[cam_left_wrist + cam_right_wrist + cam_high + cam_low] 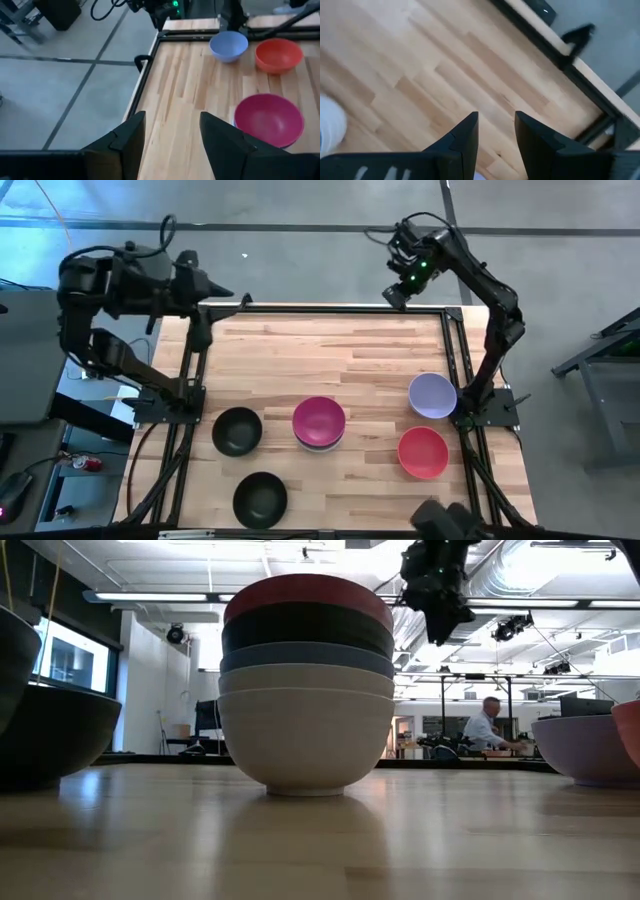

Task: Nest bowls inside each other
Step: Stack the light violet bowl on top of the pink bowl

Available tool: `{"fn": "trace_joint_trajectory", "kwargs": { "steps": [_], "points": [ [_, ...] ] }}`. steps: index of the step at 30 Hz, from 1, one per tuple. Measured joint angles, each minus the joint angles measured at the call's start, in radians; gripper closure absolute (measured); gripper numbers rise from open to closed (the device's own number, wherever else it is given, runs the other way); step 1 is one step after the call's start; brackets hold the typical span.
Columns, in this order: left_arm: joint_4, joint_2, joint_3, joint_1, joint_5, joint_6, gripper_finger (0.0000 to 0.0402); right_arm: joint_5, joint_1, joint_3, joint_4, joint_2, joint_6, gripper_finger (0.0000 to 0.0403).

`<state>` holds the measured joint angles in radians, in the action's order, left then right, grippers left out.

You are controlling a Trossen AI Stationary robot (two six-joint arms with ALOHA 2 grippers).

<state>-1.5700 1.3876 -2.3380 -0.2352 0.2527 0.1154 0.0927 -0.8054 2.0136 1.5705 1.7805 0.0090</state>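
**Five bowls stacked, four still loose, both arms clear of the table**

Pale wooden table (330,350) framed in black rail, seen from above, with grey floor around it. Near the middle sits the stack (307,680): magenta bowl (319,421) on top, then a black, a blue and two white ones beneath in the low view. Two loose black bowls lie to its left (237,430), (260,499); the lavender bowl (432,395) and red bowl (423,452) lie to its right, close to the right rail.

My left gripper (171,137) hangs over the far left corner, jaws apart and holding nothing. My right gripper (496,131) hovers above the far right edge, jaws parted and empty too.

I judge the next step is fetching a loose bowl. I would pinch one wall at the rim, lift clear, then centre it above the stack before letting go (an off-centre drop could tip the pile). The far half of the table is open for travel; the lavender and red bowls leave little room beside the rail
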Motion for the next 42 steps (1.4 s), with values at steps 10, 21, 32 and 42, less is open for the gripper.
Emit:
{"fn": "trace_joint_trajectory", "kwargs": {
  "steps": [10,21,32,42],
  "points": [
    [0.001,-0.064,0.276,0.0,-0.006,0.08,0.0224,-0.12,0.186,0.0,0.0,0.0,-0.074,0.0284],
    [0.1,-0.183,0.511,-0.029,-0.018,0.15,0.0224,-0.127,0.251,-0.001,0.0,-0.104,0.021,0.0284],
    [0.26,-0.294,0.511,-0.06,-0.039,0.189,0.0224,-0.012,0.282,-0.484,0.005,-0.469,0.127,0.0284],
    [0.352,-0.283,0.511,-0.06,-0.072,0.187,0.0224,-0.1,0.281,-0.881,0.001,-0.707,0.203,0.0284]
  ]
}}
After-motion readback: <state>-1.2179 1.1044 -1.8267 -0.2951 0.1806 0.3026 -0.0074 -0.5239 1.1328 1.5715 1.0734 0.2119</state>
